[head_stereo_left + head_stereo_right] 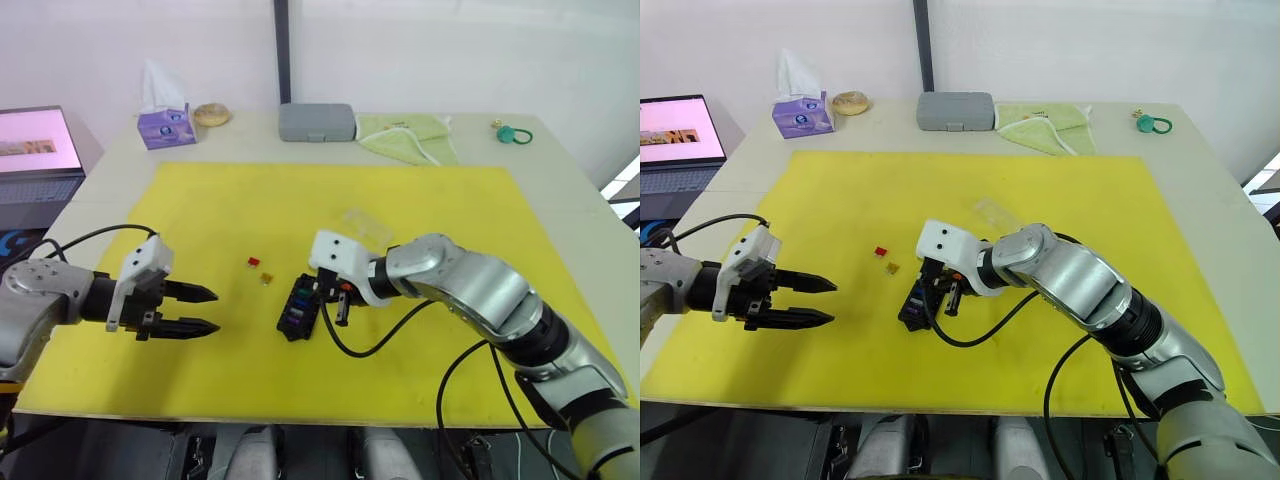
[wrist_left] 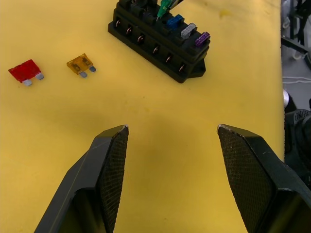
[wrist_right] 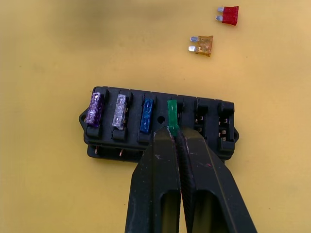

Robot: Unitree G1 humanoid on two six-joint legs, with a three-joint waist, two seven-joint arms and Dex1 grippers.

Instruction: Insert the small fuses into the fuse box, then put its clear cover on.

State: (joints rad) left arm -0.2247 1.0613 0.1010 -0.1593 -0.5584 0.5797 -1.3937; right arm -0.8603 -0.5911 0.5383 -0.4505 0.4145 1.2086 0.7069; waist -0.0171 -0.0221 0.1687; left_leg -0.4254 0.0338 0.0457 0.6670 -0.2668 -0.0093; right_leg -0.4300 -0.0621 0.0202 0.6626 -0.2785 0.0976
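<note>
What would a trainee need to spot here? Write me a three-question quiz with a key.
1. True or false: the right gripper is shut on the green fuse at the fuse box.
2. Which fuses lie loose on the yellow mat? A) red and orange B) purple and grey C) blue and green
3. How many slots in the box's top row are without a fuse?

Key
1. True.
2. A: the red fuse and orange fuse; the purple fuse, grey fuse and blue fuse are seated.
3. Two.
</note>
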